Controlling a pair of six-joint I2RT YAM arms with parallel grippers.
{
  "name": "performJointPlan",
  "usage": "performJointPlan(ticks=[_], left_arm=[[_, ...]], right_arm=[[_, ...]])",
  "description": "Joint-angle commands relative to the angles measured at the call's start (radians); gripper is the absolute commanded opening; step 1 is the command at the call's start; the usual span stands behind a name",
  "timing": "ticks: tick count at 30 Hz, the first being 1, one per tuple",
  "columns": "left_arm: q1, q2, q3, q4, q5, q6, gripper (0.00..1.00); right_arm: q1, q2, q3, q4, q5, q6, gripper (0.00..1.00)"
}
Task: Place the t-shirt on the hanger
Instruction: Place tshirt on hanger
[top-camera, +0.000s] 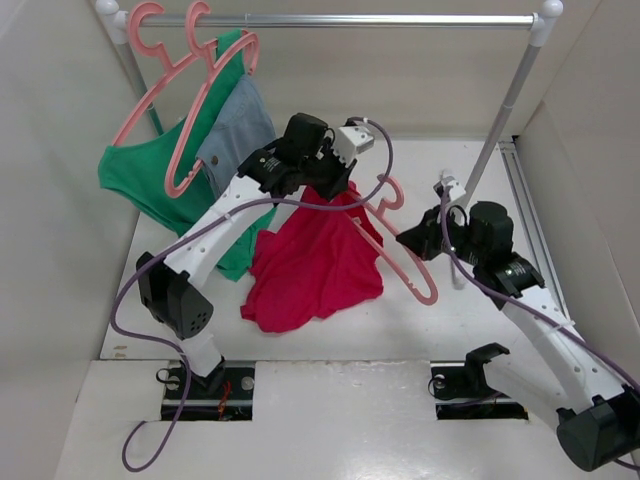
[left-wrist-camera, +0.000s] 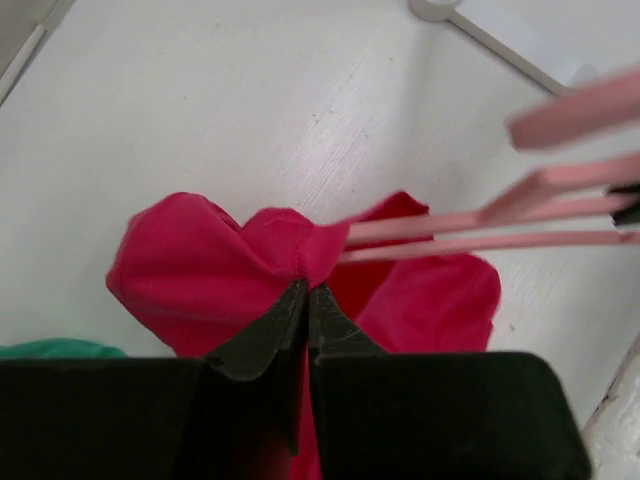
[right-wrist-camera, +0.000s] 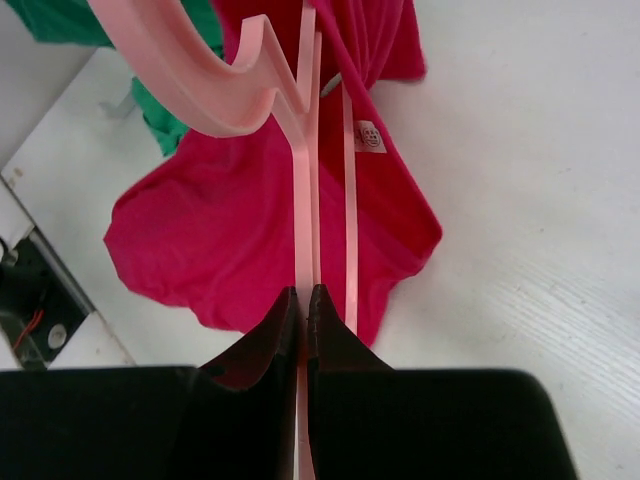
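Note:
The crimson t-shirt (top-camera: 310, 265) hangs in a bunch from my left gripper (top-camera: 335, 192), its lower part spread on the white table. In the left wrist view my left gripper (left-wrist-camera: 307, 290) is shut on a fold of the t-shirt (left-wrist-camera: 200, 260). One end of the salmon-pink hanger (left-wrist-camera: 480, 225) reaches into the cloth just beyond the fingertips. My right gripper (top-camera: 412, 240) holds the hanger (top-camera: 405, 255) at a slant, hook up. In the right wrist view the right gripper (right-wrist-camera: 303, 295) is shut on a thin bar of the hanger (right-wrist-camera: 305, 150), above the t-shirt (right-wrist-camera: 220, 240) and its white label (right-wrist-camera: 370, 135).
A metal rail (top-camera: 340, 19) crosses the back, its slanted post (top-camera: 500, 120) on the right. At the rail's left end two pink hangers (top-camera: 170, 60) carry a green garment (top-camera: 150, 180) and a grey-blue denim piece (top-camera: 235, 130). White walls close both sides.

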Motion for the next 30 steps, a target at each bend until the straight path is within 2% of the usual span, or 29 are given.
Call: performJointPlan(ticks=[1,6,9,14,15,17,18,19,21,22,23,25,28,30], left_arm=[[-0.029,-0.088,0.007,-0.055,0.071,0.092,0.0],[-0.096,-0.203,-0.137,-0.08,0.172,0.256,0.0],[-0.16,-0.257,-0.232,-0.067,0.161,0.356,0.0],[-0.16,-0.257,-0.278,-0.058,0.175,0.393,0.02],[-0.16,-0.268,-0.278,-0.058,0.175,0.406,0.22],[-0.135,-0.302,-0.287,-0.049,0.195,0.431,0.39],[-0.118,-0.323,-0.31,-0.008,0.218,0.443,0.42],[-0.102,-0.348,-0.33,0.024,0.218,0.452,0.49],[-0.076,-0.452,-0.396,0.109,0.205,0.52,0.55],[-0.076,-0.493,-0.497,0.215,0.188,0.56,0.59],[-0.076,-0.582,-0.558,0.28,0.171,0.599,0.69],[-0.067,-0.645,-0.719,0.456,0.136,0.695,0.78],[-0.056,-0.627,-0.734,0.483,0.135,0.735,0.83],[-0.046,-0.548,-0.657,0.405,0.172,0.759,0.86]], right_arm=[[-0.015,-0.013,0.059,0.101,0.09,0.02,0.0],[-0.026,-0.033,0.047,0.168,0.091,-0.025,0.0],[-0.026,-0.033,-0.002,0.236,0.01,-0.057,0.0],[-0.016,-0.053,-0.077,0.31,-0.069,-0.118,0.0],[-0.016,-0.066,-0.091,0.322,-0.083,-0.118,0.0],[-0.016,-0.11,-0.132,0.322,-0.095,-0.141,0.0],[-0.016,-0.127,-0.146,0.322,-0.095,-0.141,0.0],[-0.016,-0.142,-0.16,0.322,-0.106,-0.141,0.0],[-0.016,-0.165,-0.181,0.331,-0.106,-0.152,0.0],[-0.016,-0.178,-0.192,0.331,-0.115,-0.161,0.0],[-0.016,-0.178,-0.192,0.331,-0.115,-0.161,0.0],[-0.016,-0.164,-0.192,0.34,-0.152,-0.18,0.0],[-0.007,-0.127,-0.171,0.34,-0.181,-0.189,0.0],[-0.007,-0.118,-0.161,0.34,-0.204,-0.198,0.0]])
